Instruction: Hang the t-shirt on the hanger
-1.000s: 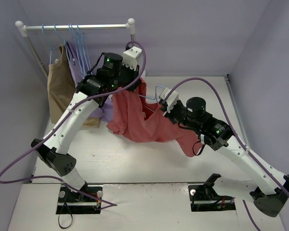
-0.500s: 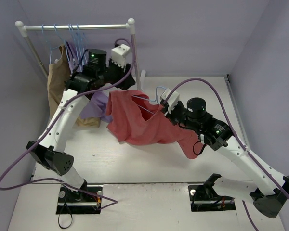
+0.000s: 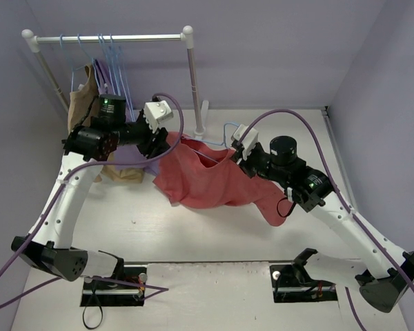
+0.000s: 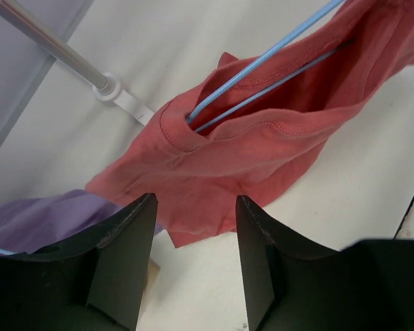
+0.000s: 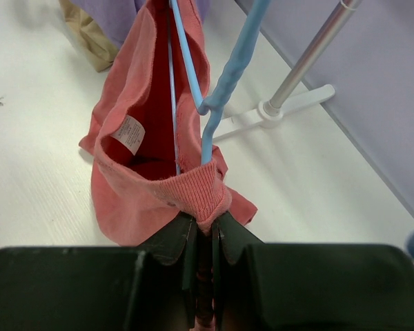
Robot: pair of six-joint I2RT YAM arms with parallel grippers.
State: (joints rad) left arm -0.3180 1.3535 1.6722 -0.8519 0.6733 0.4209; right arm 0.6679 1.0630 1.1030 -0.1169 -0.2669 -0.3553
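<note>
Two arms reach out from the near edge of the tabletop, and the work sits between their tips. On the right side, the right tool is closed tight on the ribbed collar of the t-shirt, holding the neck opening up. Whether it also pinches the wire of the hanger is hidden behind the rib. The hanger's stem drops into the neck hole beside the white label, and one thin blue arm runs on inside the cloth.

Across from it, the left tool hovers with its jaws apart and nothing in them, just above the far shoulder. From there the blue wire shows entering the neck opening, with the sleeve sagging onto the tabletop and touching the lilac garment.

The shirt looks only partly seated. A good next move would be to lower the left tool onto the slack shoulder seam, pinch the salmon cloth alone, and draw it outward over the hanger's end while the right grip holds firm. Catching the wire or the lilac cloth would drag the wrong thing.

Farther back stands the clothes rack, with spare blue hangers and a tan garment.
</note>
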